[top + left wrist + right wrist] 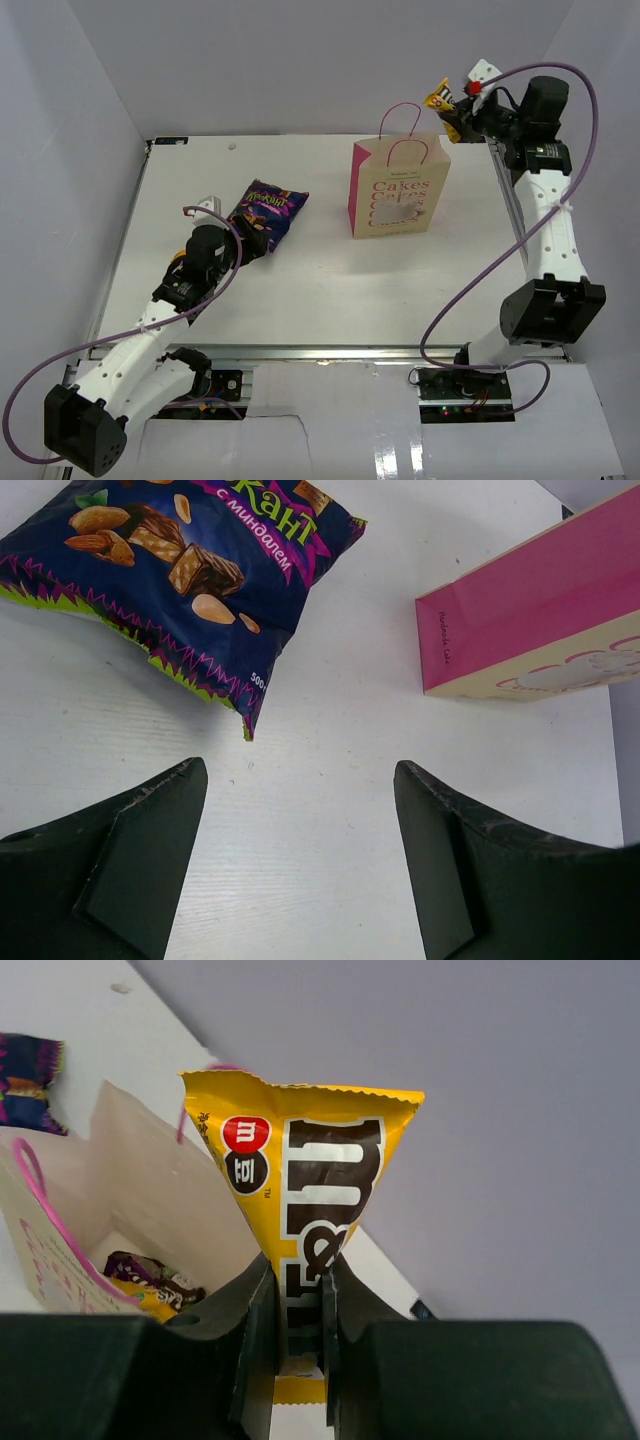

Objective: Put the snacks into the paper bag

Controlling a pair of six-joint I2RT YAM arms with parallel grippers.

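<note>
The tan paper bag (398, 188) with pink sides and "Cakes" lettering stands upright at the back middle of the table. My right gripper (452, 108) hangs just right of and above its mouth, shut on a yellow packet (305, 1195). In the right wrist view the bag's open mouth (120, 1210) lies lower left, with small snacks (150, 1278) at its bottom. The large purple-blue bag (265, 212) lies flat left of centre. My left gripper (300, 855) stands open just short of it, nothing between its fingers; the purple-blue bag (190, 560) fills the upper left of its view.
The paper bag's pink side panel (535, 615) shows at the right of the left wrist view. White enclosure walls close in the table on the left, back and right. Bare table surface (330, 290) lies between both arms' bases and the bag.
</note>
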